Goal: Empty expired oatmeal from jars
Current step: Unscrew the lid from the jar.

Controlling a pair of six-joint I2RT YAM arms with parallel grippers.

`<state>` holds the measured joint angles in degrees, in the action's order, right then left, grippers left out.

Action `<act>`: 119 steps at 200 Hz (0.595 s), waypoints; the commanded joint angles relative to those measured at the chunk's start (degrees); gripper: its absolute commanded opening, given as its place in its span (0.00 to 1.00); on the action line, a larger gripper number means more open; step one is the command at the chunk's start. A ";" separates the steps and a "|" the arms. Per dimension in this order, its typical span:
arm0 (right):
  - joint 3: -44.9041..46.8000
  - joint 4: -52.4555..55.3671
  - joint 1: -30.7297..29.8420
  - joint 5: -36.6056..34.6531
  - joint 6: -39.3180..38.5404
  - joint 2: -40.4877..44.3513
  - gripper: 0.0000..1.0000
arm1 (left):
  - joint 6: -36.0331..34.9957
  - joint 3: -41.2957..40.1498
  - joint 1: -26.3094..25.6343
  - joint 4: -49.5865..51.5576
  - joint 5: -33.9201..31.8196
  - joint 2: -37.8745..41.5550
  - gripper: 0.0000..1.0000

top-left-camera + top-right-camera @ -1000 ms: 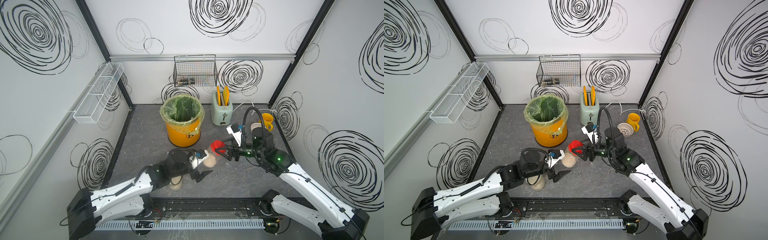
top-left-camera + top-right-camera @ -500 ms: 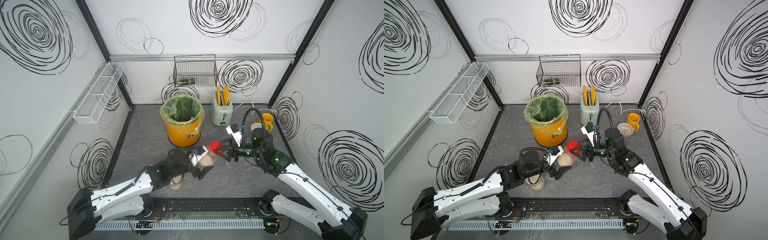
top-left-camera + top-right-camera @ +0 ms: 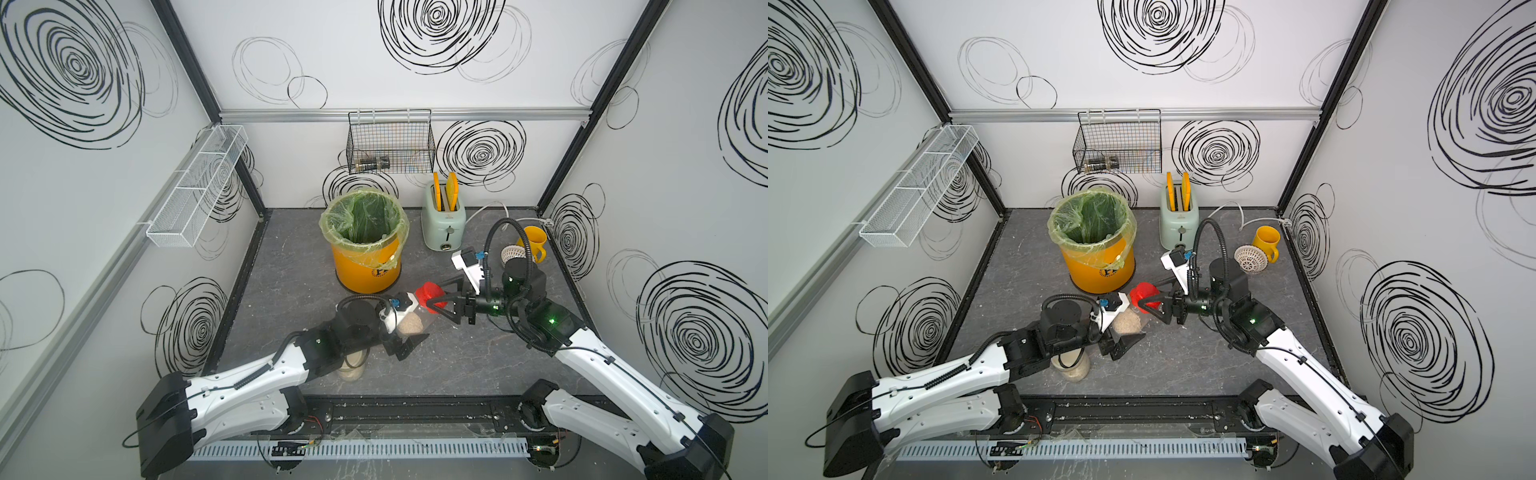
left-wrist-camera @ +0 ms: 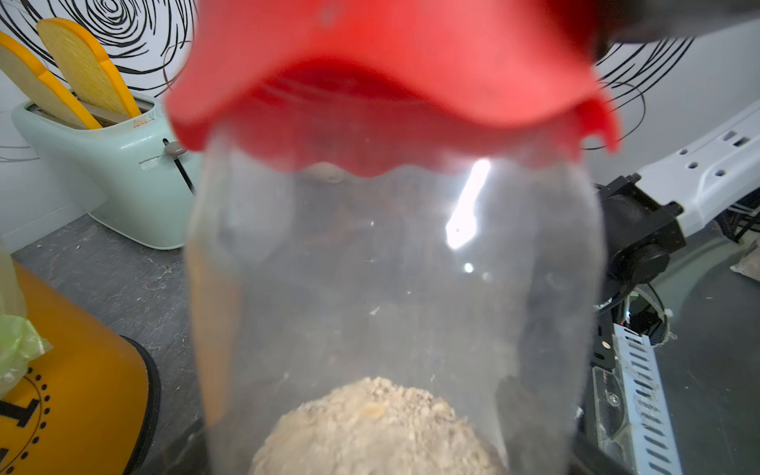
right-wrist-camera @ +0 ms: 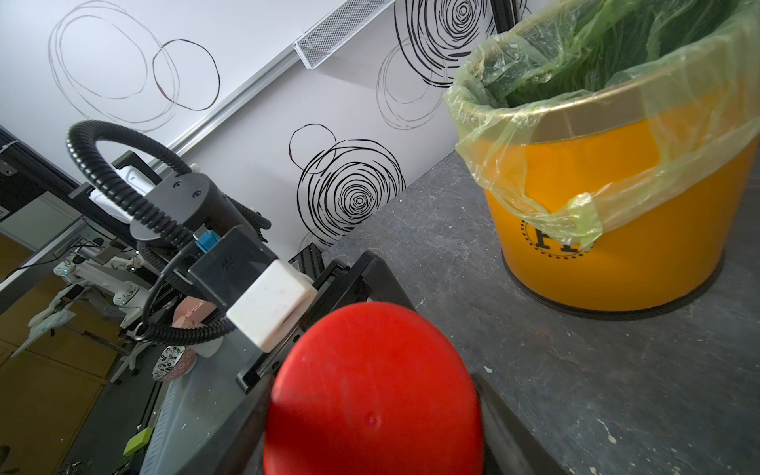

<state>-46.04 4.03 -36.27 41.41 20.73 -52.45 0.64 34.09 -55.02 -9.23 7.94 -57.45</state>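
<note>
Laboratory robot test cell, dressed as a kitchen. Evidence: white panel walls [image 3: 353,62] printed with black swirls, black frame posts [image 3: 598,95], a toaster [image 3: 444,226] and lined waste bucket [image 3: 365,266] on the grey bench [image 3: 291,257], and a wire basket [image 3: 390,143] hung on the rear wall.

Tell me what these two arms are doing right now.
Both arms are on the same jar. The right pincer is shut on its red lid, holding the jar tilted, with oatmeal settled at the bottom end. The left pincer stands open around the jar's body. The lid is on, so nothing has been poured. A second jar of oatmeal stands under the left arm, and the lined orange bucket waits behind.
</note>
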 commanded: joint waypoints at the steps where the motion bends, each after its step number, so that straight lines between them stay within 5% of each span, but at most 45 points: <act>1: 0.17 -3.33 -0.82 0.88 0.85 0.91 0.54 | 0.06 1.99 -0.17 -4.24 0.78 -0.22 0.96; 48: 1.04 -3.70 -1.59 0.62 0.79 0.78 0.55 | -0.38 2.64 0.42 -4.02 0.77 0.67 1.00; 75: 0.60 -3.93 -2.22 0.60 0.76 0.41 0.55 | -0.01 1.91 1.27 -3.12 2.34 0.80 0.88; 119: 0.28 -3.08 -2.66 0.84 -0.09 0.24 0.65 | 0.29 1.64 2.60 -3.81 2.51 1.90 0.81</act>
<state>-45.34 2.35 -38.22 40.77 20.73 -52.51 0.67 34.50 -53.54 -10.31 10.15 -56.82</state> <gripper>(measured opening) 0.665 0.823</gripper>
